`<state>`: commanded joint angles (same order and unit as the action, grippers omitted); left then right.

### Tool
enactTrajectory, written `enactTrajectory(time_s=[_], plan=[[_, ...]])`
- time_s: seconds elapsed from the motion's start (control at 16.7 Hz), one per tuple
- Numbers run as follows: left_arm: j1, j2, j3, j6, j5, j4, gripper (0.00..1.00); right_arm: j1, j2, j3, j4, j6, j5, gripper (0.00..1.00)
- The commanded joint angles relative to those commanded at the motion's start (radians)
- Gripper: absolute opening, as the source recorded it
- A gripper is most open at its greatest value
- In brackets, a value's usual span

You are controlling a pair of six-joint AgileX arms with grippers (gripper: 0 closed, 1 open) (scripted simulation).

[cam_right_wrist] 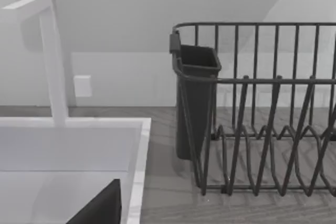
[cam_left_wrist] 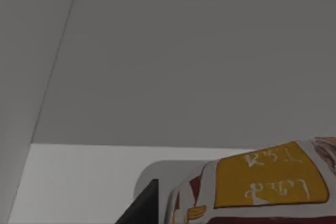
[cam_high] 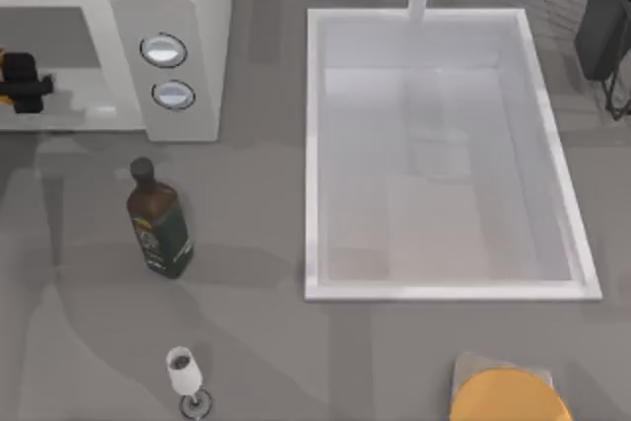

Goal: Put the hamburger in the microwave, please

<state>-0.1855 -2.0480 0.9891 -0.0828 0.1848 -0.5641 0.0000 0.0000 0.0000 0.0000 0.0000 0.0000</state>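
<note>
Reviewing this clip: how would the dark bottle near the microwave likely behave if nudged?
The bottle stands upright, tall and narrow-necked, so it probably tips easily. Its squared body suggests it would hardly roll once down. It looks like glass, likely slippery and breakable.

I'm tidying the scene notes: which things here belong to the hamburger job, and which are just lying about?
Job: hamburger, microwave, left pincer inside its cavity.
Lying about: bottle, wine glass, sink, dish rack, orange disc.

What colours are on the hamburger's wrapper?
White with a yellow-orange panel and dark red patches on the hamburger, best in the left wrist view.
</note>
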Motion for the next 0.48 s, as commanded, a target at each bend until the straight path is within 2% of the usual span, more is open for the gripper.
enactTrajectory(time_s=[0.24,0.48], plan=[[-0.017,-0.08,-0.018,-0.006,0.037,-0.209,0.0,0.0,0.0,0.0,0.0,0.0,0.0,1.0],[-0.019,-0.098,-0.024,-0.011,0.046,-0.256,0.0,0.0,0.0,0.0,0.0,0.0,0.0,1.0]])
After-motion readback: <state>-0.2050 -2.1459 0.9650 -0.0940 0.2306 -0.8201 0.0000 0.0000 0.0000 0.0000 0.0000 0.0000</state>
